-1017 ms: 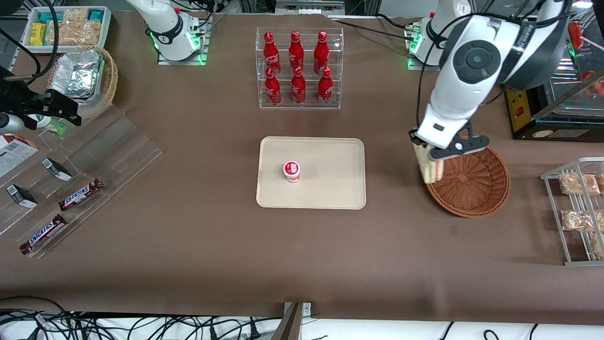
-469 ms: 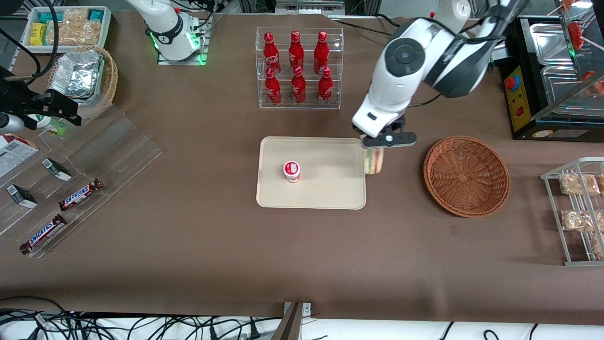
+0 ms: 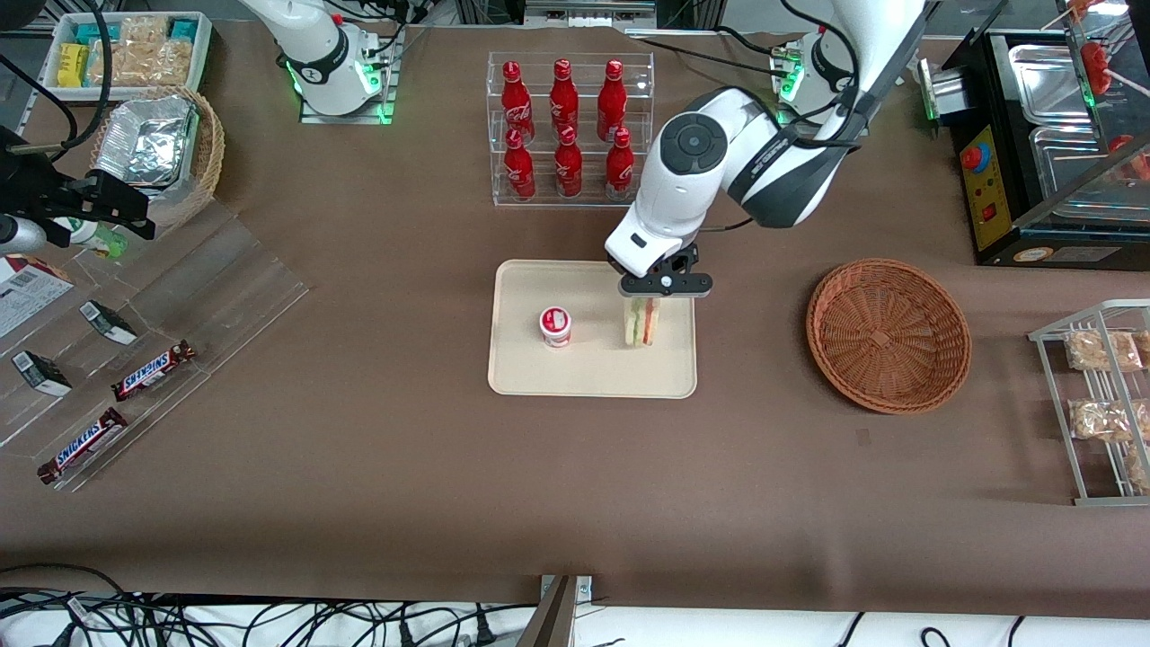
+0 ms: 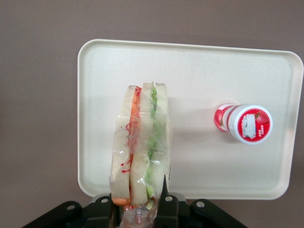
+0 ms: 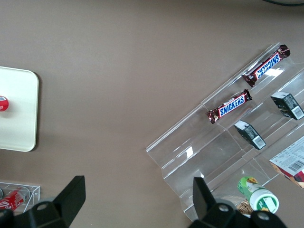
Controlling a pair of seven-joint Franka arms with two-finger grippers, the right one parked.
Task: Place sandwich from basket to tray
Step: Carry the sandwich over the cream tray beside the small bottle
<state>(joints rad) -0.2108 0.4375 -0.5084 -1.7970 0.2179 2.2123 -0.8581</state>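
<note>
Gripper (image 3: 643, 299) — sandwich (image 4: 140, 152) clamped — above tray (image 3: 530, 377)

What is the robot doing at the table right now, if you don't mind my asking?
The left arm's end effector is shut on a wrapped sandwich and holds it upright over the tray, at the end nearer the basket. A small red-and-white cup already stands on the tray, beside the sandwich. The basket now lies empty toward the working arm's end of the table. Whether the sandwich already touches the tray cannot be told; it has not been let go yet.
</note>
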